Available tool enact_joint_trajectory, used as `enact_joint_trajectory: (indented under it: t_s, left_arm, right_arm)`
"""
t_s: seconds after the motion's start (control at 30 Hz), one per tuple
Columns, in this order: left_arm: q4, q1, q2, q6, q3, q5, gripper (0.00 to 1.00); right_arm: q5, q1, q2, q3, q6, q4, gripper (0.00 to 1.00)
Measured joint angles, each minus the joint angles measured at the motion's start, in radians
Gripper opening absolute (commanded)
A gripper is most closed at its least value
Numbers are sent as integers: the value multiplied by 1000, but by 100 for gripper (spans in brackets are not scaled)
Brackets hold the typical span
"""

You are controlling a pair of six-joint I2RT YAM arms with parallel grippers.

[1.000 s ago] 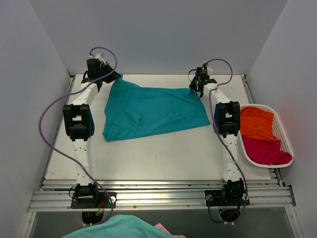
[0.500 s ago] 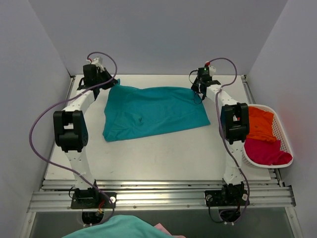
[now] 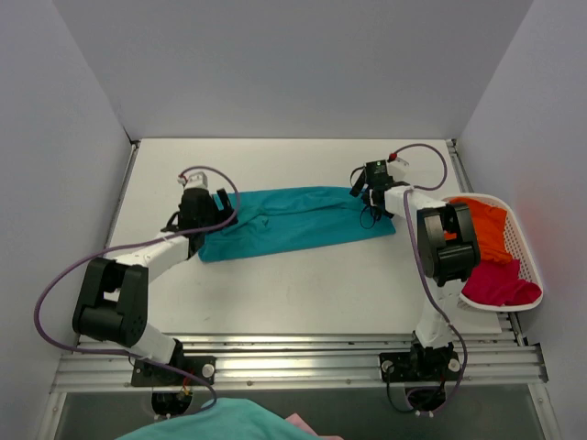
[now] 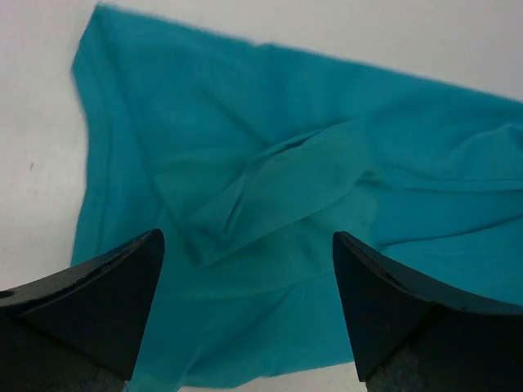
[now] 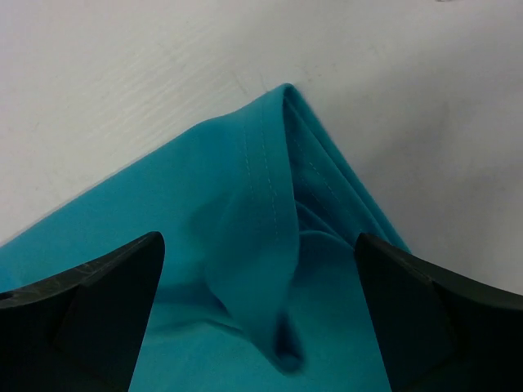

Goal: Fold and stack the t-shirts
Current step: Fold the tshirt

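Observation:
A teal t-shirt [image 3: 293,218] lies folded into a long narrow band across the middle of the table. My left gripper [image 3: 224,203] is open over its left end, and in the left wrist view the rumpled teal cloth [image 4: 270,196] lies loose between the fingers [image 4: 106,302], with my left gripper [image 4: 245,282] holding nothing. My right gripper [image 3: 363,191] is open over the right end. In the right wrist view a stitched corner of the teal t-shirt [image 5: 261,204] lies free under my right gripper [image 5: 257,286]. An orange t-shirt [image 3: 484,229] and a magenta t-shirt [image 3: 500,286] sit in the basket.
The white lattice basket [image 3: 530,266] stands at the table's right edge, partly behind my right forearm. White walls close in the left, back and right. Below the front rail [image 3: 293,362], more teal cloth [image 3: 215,422] and a bit of pink show.
Both grippers carried the teal t-shirt's far edge toward the near side, folding it into a narrower band, then opened and let go of the cloth.

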Motion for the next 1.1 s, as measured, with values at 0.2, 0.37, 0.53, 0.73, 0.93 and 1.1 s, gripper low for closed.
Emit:
enact_joint_trajectory:
  t_s: [0.2, 0.37, 0.53, 0.73, 0.93, 1.1]
  left_arm:
    - [-50, -48, -27, -80, -77, -233, 94]
    - [-56, -47, -68, -87, -24, -335, 94]
    - [-49, -47, -66, -87, 16, -362, 99]
    - [-24, -47, 36, -149, 54, -254, 89]
    - [106, -48, 134, -222, 43, -73, 82]
    - [179, -42, 203, -211, 60, 34, 76]
  right_arm:
    - [122, 7, -30, 1, 83, -90, 100]
    - [178, 23, -48, 66, 101, -160, 100]
    - [191, 40, -66, 137, 105, -162, 100]
    - [174, 50, -66, 168, 109, -161, 100]
    - [151, 52, 1, 237, 112, -143, 99]
    - [136, 52, 70, 249, 111, -143, 99]
